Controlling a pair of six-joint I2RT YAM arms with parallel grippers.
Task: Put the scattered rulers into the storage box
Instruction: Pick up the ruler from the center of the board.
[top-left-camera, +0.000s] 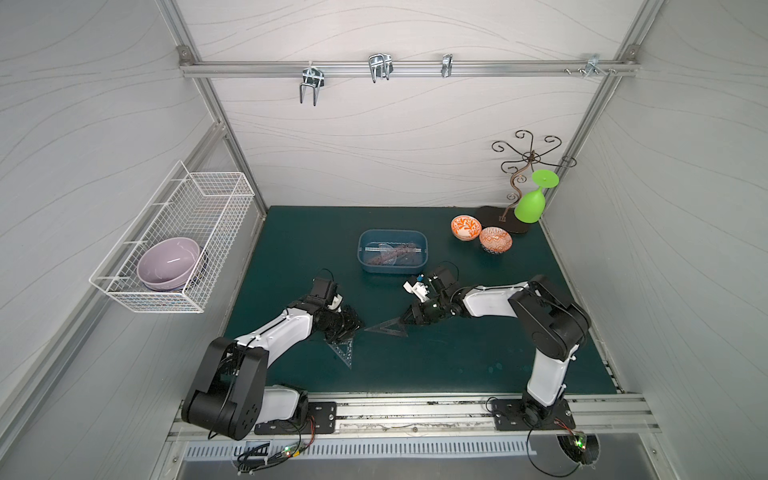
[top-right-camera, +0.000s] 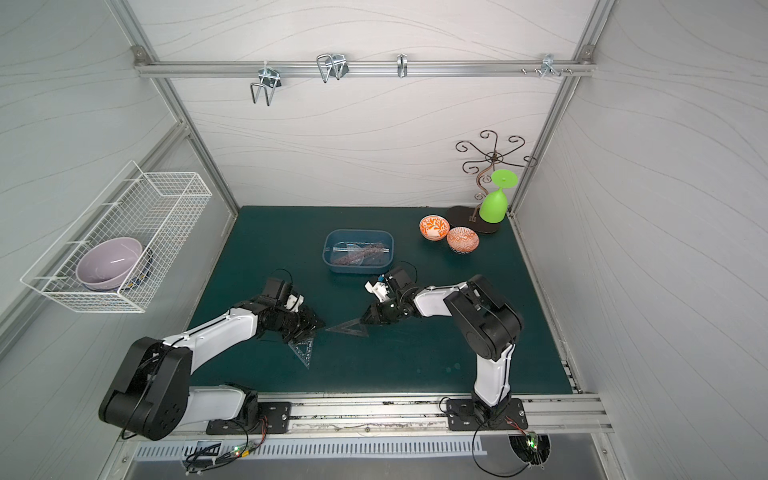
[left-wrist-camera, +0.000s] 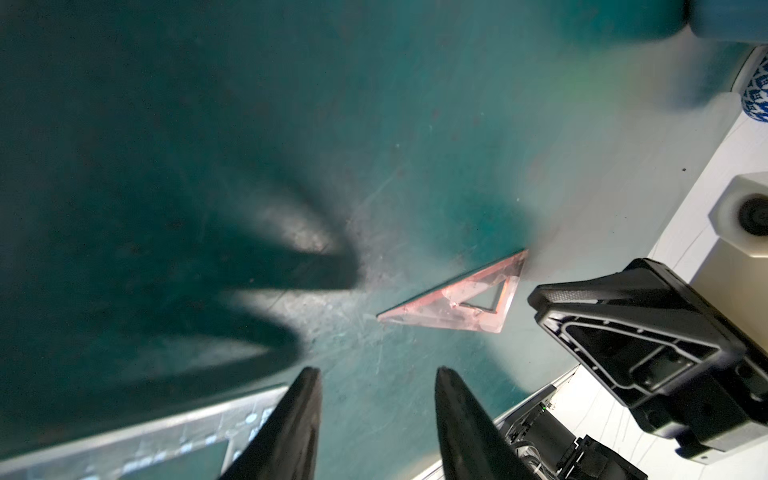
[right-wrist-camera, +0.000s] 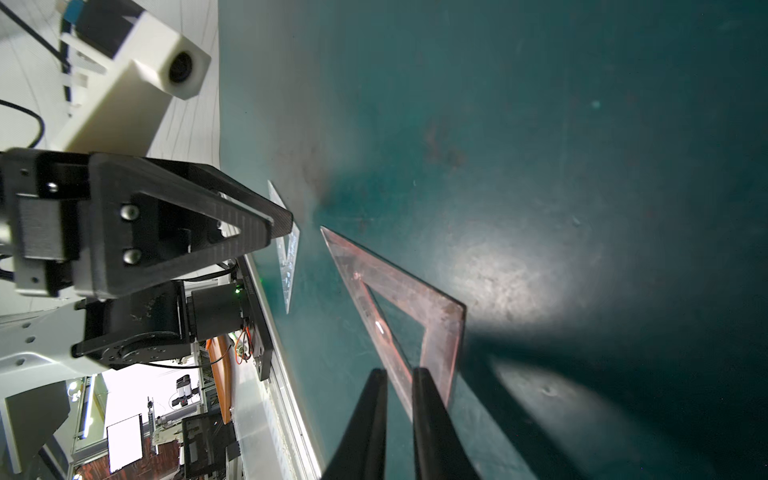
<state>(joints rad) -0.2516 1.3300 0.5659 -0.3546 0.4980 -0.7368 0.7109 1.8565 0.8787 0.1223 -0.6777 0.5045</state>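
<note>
Smoky plastic is lying flat on the green mat (top-left-camera: 457, 361) as the right gripper (top-left-camera: 405, 321) is reaching in low from the side and pinching the smoky triangle (top-left-camera: 386, 329) at the end nearest its own arm. In the right wrist view the jaws are standing narrow, with one bar of the triangle's frame sitting between the fingertips (right-wrist-camera: 376, 376). The triangle's long edge is running side to side across the table, its sharp tip pointing away from the right gripper toward the left gripper (top-left-camera: 355, 324). That one is hanging with its jaws apart and empty above a bluish triangle (top-left-camera: 343, 350) lying on the mat beneath it. The storage box (top-left-camera: 390, 269) is sitting beyond both, farther from the robot's bases and close beside the right wrist, with several rulers (top-left-camera: 392, 254) lying inside it. By the look of it, the right arm is the nearer one for the carry, which is calling for a lift and a short swing away from the robot, over the box's near wall
</note>
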